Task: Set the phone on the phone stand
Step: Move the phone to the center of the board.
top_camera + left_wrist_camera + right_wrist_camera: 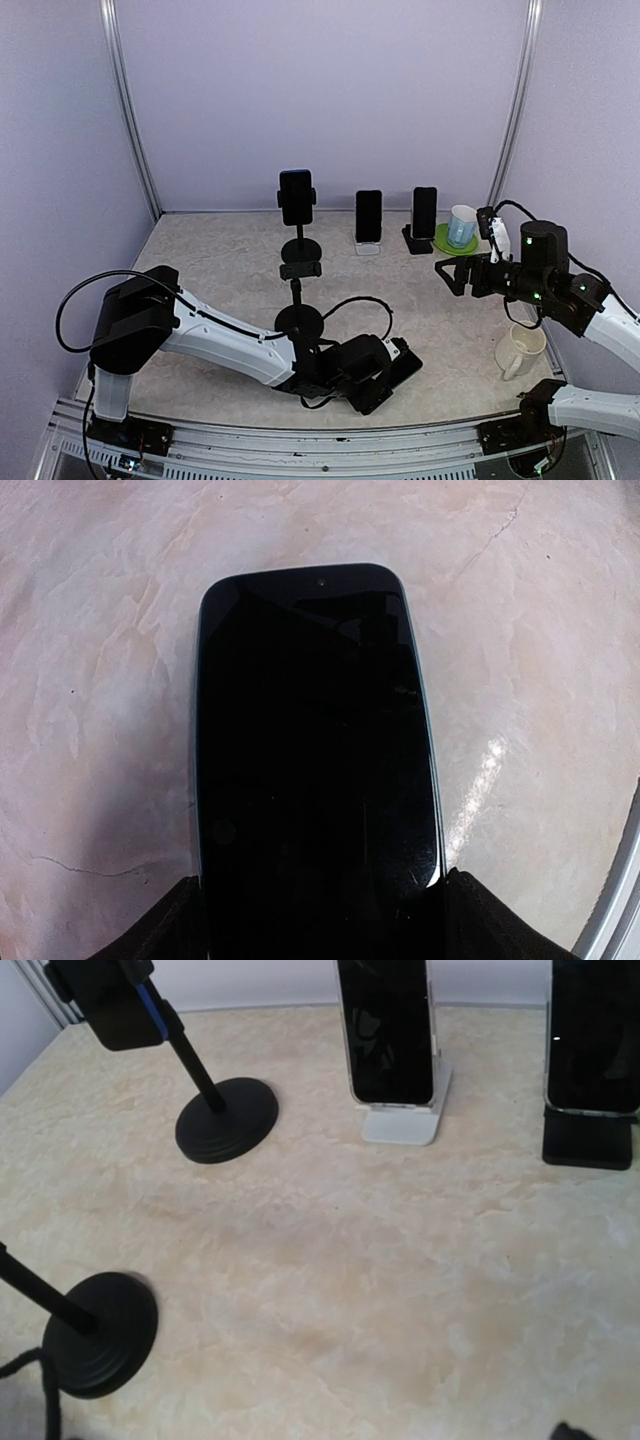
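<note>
At the near edge of the worktop (200, 260), the left end effector (388, 372) grips the phone (315, 750) across its width, a finger (500, 930) pressed to each long edge; the phone lies low over the surface, screen up. Just beyond stands the empty phone stand (298, 320), its clamp bare. To the right sits a cream mug (520, 350). Farther back, the right end effector (450, 275) hangs released, jaws wide. Along the far side, 3 other stands each carry a phone.

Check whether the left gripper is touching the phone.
Touching. Left wrist view: left gripper fingers sit flush against both side edges of the phone, no gap.
</note>
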You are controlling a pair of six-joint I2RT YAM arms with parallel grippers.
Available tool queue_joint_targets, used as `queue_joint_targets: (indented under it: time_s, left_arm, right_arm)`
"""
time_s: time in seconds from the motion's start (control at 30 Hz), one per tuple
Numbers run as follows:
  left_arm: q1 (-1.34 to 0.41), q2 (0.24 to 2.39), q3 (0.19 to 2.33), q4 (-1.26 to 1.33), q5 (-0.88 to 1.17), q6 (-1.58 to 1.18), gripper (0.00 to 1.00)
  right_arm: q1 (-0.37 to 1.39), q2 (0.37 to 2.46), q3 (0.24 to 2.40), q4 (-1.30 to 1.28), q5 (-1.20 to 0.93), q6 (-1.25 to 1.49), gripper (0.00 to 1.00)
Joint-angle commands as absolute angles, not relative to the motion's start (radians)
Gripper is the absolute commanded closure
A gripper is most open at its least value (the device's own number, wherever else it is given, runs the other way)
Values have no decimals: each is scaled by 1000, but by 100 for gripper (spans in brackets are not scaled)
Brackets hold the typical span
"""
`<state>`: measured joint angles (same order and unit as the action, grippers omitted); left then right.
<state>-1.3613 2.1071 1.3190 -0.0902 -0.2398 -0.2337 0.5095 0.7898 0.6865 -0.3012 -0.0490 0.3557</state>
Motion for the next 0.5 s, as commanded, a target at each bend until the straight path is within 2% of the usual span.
queue_joint_targets:
  time_s: [0.0,0.27,0.47]
  left_arm:
    - [-1355,2128,1367,-56,-197,-215,18]
    - [-1307,2131,1400,-51,-120,-175,2]
    - [-1297,2185,1475,-74,-72,-139,1]
  right_arm:
    - [499,779,673,-281,-52,344,0]
    - [499,778,679,-284,-56,343,0]
    - [499,780,688,-287,-59,345,0]
